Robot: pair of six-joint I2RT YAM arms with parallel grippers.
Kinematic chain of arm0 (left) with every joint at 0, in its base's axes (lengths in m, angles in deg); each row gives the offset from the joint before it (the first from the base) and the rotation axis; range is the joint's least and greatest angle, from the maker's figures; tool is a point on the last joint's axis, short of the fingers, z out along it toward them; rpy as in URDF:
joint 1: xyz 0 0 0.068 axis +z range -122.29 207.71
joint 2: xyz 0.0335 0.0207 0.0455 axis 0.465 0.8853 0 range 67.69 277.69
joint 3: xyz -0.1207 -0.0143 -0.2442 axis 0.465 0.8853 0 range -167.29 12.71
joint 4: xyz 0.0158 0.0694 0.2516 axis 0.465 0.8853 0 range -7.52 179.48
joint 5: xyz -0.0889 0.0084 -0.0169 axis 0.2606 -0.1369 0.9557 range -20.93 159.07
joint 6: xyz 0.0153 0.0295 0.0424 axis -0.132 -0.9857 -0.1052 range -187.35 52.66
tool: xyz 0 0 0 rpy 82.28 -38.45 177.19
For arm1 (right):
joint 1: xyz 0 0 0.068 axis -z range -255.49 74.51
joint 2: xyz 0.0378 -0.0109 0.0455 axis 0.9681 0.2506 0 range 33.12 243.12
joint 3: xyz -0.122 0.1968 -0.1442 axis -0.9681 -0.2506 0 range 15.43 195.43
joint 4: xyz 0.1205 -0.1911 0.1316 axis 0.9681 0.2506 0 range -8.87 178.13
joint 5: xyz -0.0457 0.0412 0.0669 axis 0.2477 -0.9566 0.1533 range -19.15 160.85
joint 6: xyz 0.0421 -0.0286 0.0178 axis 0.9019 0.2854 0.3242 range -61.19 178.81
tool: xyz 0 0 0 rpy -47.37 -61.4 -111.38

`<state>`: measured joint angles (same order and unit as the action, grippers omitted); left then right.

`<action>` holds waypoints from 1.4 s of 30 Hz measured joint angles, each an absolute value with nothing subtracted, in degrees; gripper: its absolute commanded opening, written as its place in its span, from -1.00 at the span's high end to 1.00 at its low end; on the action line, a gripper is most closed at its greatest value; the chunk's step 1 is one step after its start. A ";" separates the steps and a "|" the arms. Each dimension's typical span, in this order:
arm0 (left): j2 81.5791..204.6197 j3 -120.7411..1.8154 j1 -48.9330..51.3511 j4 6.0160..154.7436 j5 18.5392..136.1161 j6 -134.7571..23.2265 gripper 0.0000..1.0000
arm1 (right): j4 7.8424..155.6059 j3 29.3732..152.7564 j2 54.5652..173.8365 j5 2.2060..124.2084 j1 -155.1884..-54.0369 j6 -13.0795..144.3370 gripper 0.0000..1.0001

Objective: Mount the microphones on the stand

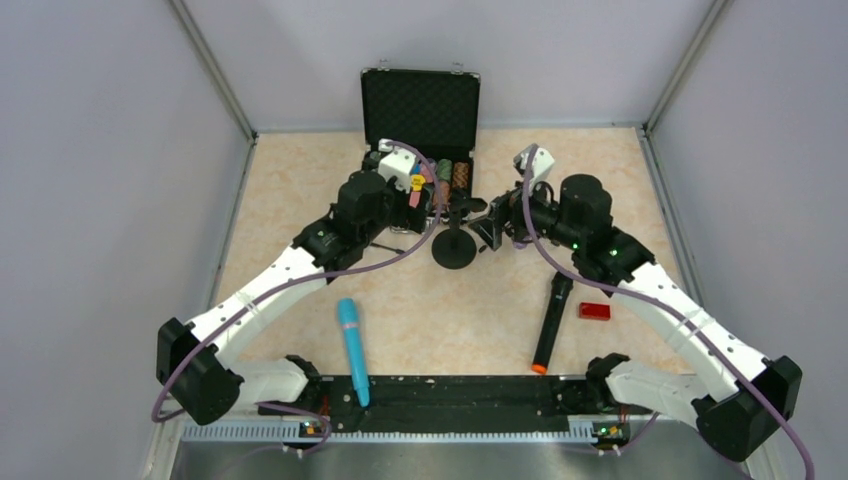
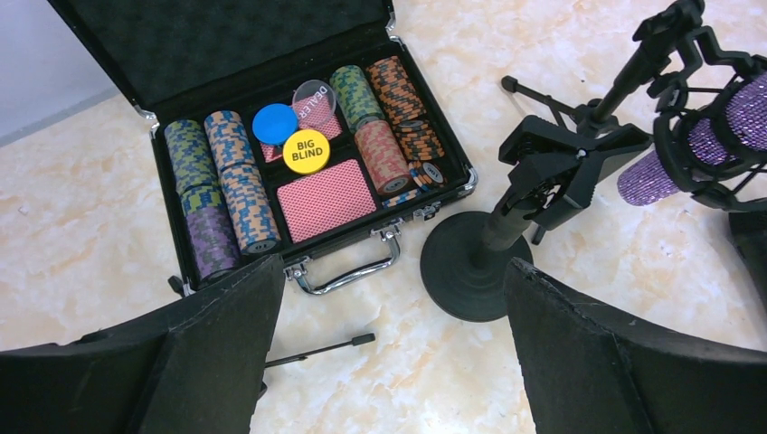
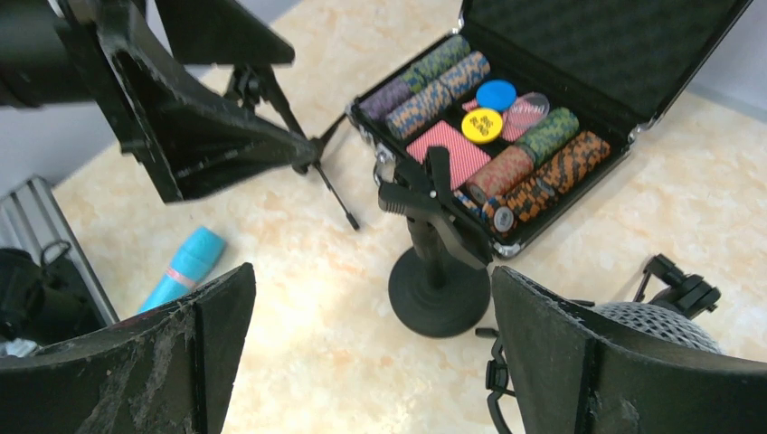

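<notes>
A black stand with a round base (image 2: 470, 271) and a spring clip (image 2: 565, 163) stands on the table in front of the chip case; it also shows in the top view (image 1: 454, 248) and the right wrist view (image 3: 439, 294). The glittery purple microphone (image 2: 714, 136) sits in a black ring holder on a second, thin-legged stand; its silver grille (image 3: 660, 321) shows beside my right finger. The turquoise microphone (image 1: 350, 345) and the black microphone with the orange end (image 1: 552, 322) lie on the table. My left gripper (image 2: 393, 267) and right gripper (image 3: 371, 280) are open and empty, on either side of the round-base stand.
An open black case of poker chips (image 2: 307, 172) stands just behind the stands. A small red block (image 1: 594, 311) lies to the right of the black microphone. A thin black stand leg (image 2: 317, 348) lies on the table under my left gripper. Grey walls enclose the table.
</notes>
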<state>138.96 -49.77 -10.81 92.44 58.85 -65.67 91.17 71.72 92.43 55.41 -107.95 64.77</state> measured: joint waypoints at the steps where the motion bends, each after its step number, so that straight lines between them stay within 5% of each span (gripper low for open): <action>1: 138.96 -49.73 -10.81 92.37 58.63 -65.85 -0.91 | 91.83 71.90 93.00 56.00 -108.48 64.31 -0.98; 21: 138.96 -49.71 -10.81 92.33 57.82 -66.09 -0.90 | 96.26 74.06 99.18 59.58 -112.43 61.78 -0.98; 42: 138.96 -49.49 -10.81 92.07 57.49 -68.60 -0.89 | 98.67 73.91 108.67 80.63 -115.52 60.66 -0.97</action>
<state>138.96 -49.49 -10.81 92.07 57.49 -68.60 98.67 73.91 108.67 80.63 -115.52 60.66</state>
